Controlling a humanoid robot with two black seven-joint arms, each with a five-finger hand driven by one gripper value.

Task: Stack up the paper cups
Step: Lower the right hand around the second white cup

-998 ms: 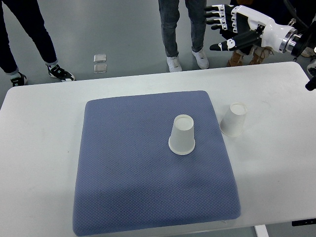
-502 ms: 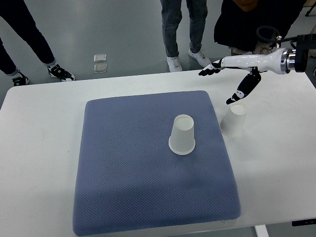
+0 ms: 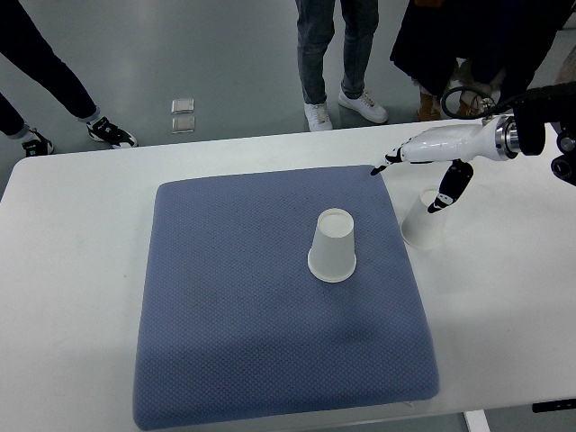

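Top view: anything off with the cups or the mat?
Nothing damaged or spilled. Both paper cups stand upside down: one on the blue mat, the other off the mat on the white table, just under the right hand. The mat lies slightly askew on the table.

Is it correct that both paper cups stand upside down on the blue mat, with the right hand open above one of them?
Not quite. Only one paper cup stands on the blue mat. The other cup stands on the white table, just beside the mat's right edge, as the top view shows. Both are upside down, and the right hand is open above the table cup.
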